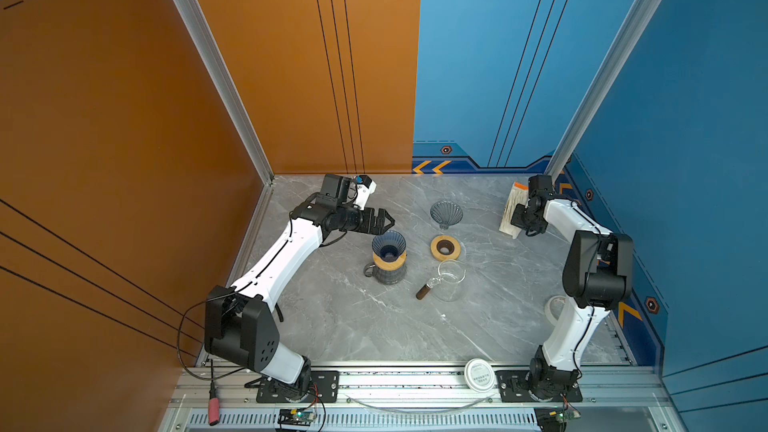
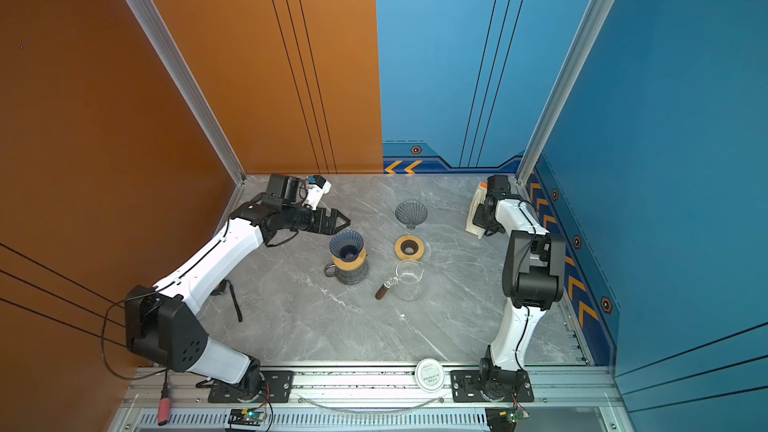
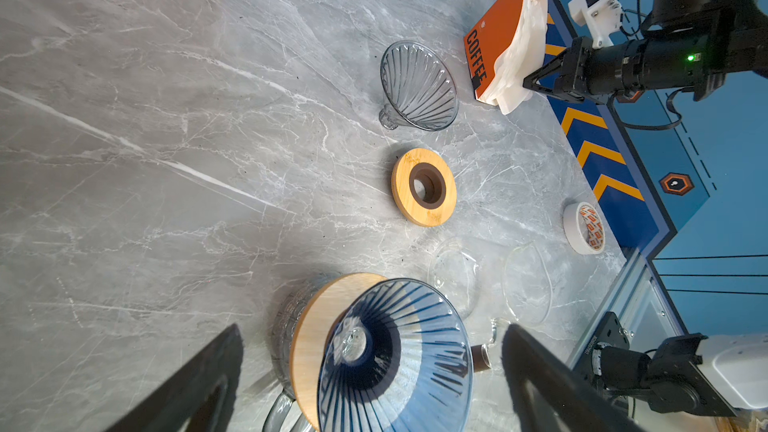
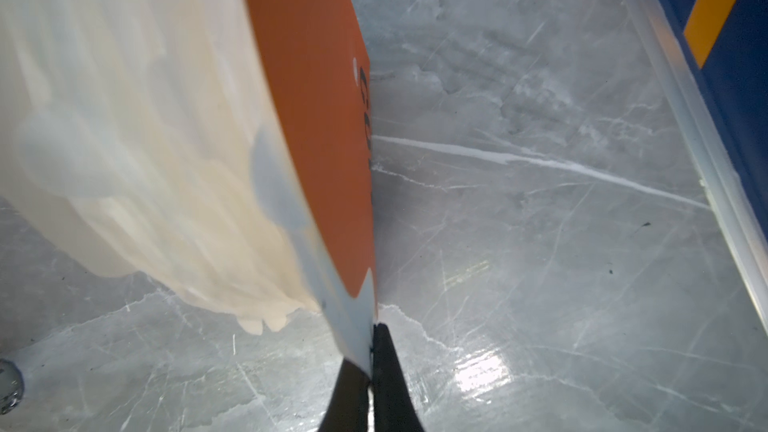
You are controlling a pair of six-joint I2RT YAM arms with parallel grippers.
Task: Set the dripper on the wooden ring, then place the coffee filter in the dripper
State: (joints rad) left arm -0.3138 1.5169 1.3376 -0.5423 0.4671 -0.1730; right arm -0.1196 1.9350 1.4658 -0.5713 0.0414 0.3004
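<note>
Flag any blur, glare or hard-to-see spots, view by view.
Right wrist view: the filter pack is too close and smeared out of focus, and a glare patch sits on the table; left wrist view: the fingers of the left gripper are dark blurs, the rest sharp; both top views: even light, but the clear glass jug nearly vanishes.

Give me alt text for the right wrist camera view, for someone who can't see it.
The right gripper has its fingers shut on a corner of a paper filter at the edge of an orange coffee filter pack, cream paper filters showing beside its card. Behind it lie the grey marble table and a blue wall with a yellow stripe.
</note>
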